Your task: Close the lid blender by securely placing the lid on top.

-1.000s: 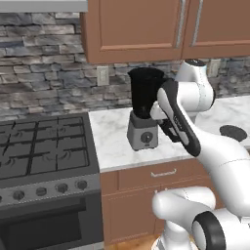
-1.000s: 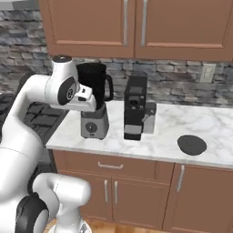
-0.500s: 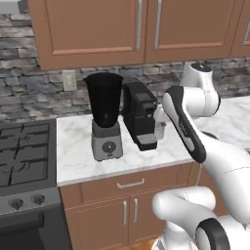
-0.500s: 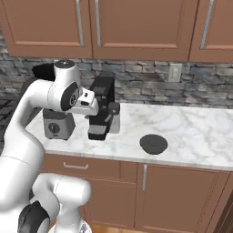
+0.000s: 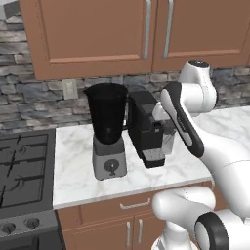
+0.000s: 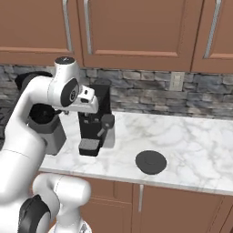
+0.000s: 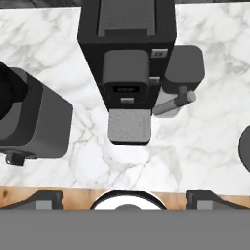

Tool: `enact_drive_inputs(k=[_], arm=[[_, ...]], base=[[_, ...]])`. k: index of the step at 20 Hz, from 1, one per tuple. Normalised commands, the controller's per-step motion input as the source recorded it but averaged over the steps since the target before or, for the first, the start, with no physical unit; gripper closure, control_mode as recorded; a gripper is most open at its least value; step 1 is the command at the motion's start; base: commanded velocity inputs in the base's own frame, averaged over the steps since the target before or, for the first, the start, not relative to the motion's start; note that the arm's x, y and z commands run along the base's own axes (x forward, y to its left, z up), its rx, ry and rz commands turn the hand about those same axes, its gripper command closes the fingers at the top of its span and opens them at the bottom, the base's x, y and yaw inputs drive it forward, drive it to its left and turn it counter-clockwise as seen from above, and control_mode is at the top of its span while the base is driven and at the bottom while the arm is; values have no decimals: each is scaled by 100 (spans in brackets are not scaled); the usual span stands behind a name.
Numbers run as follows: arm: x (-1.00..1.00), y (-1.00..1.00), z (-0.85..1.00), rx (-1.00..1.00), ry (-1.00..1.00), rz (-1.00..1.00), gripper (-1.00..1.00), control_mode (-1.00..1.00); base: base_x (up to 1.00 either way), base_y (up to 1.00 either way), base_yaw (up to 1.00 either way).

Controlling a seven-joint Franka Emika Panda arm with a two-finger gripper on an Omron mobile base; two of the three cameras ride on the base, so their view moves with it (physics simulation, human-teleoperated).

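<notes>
The blender, a tall dark jar with its mouth uncovered on a grey base with a round knob, stands on the marble counter left of the coffee machine. In the hand view the blender sits at the left edge. The lid, a flat round dark grey disc, lies on the counter to the right of the coffee machine, and a sliver of the lid shows at the right edge of the hand view. My gripper hangs open above the coffee machine, looking straight down, with nothing between its fingers.
A black boxy coffee machine stands between blender and lid, directly under my hand. A stove is left of the counter. Wooden wall cabinets hang above. The counter's front edge runs along the hand view's bottom.
The base has driven to the right, so the whole scene has slid left in both base views. The lid now sits closer to the middle of the right base view.
</notes>
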Motion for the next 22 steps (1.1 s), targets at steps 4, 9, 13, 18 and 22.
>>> enact_drive_inputs(k=[4, 9, 13, 18, 22], arm=[[0, 0, 0, 0, 0, 0, -100, 100], [0, 0, 0, 0, 0, 0, -100, 100], [0, 0, 0, 0, 0, 0, -100, 100], [0, 0, 0, 0, 0, 0, -100, 100], [0, 0, 0, 0, 0, 0, -100, 100]], base=[[1, -53, 7], [0, -32, 0], [0, -17, 0], [0, -3, 0], [0, -2, 0]])
